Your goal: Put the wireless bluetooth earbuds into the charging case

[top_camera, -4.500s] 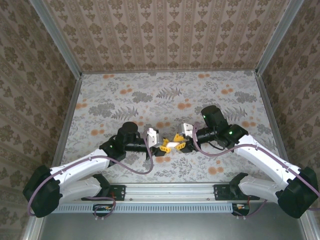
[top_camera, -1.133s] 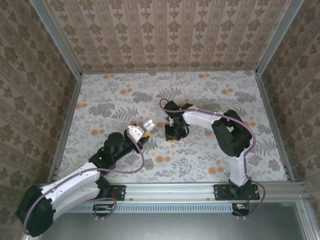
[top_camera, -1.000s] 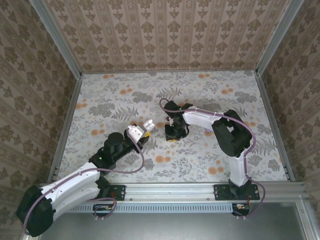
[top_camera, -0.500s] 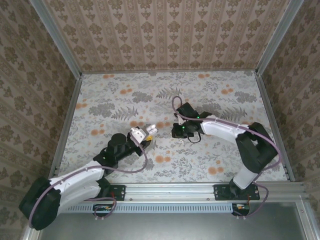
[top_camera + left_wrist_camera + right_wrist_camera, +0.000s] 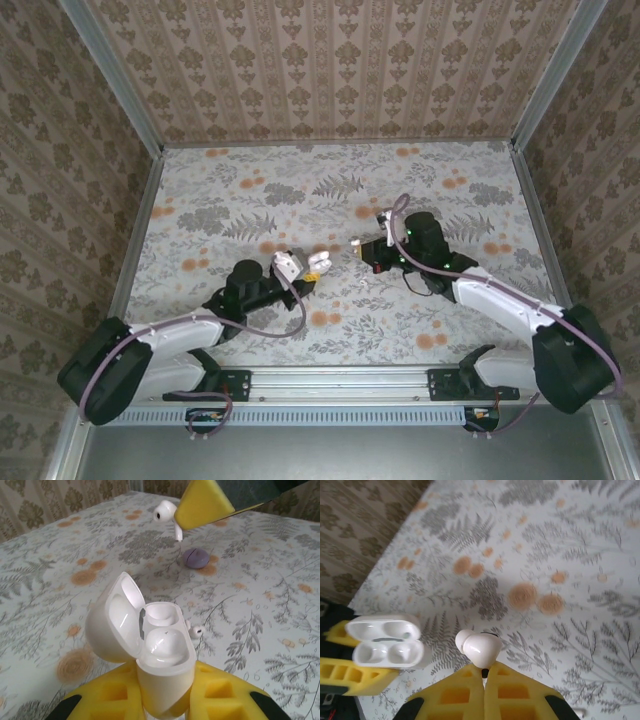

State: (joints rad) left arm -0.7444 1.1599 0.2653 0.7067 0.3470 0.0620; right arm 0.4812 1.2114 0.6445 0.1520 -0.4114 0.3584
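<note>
My left gripper [image 5: 306, 270] is shut on the charging case [image 5: 318, 263], holding it above the table with its lid open. In the left wrist view the case [image 5: 161, 652] shows two hollow wells, and the lid [image 5: 111, 622] tips to the left. My right gripper [image 5: 362, 246] is shut on one white earbud [image 5: 355, 241], just right of the case. The right wrist view has this earbud [image 5: 480, 647] pinched at its stem, with the open case [image 5: 386, 647] to its left. The other earbud [image 5: 195, 630] lies on the table beyond the case.
A flat purple disc [image 5: 195, 557] rests on the flowered table [image 5: 250, 190] farther off, under the held earbud [image 5: 166, 512]. Patterned walls close in the table on three sides. Open room lies at the back and on the left.
The right arm has swung back to the right and lifted one earbud off the table. My left gripper has carried the open case rightward, toward the right gripper.
</note>
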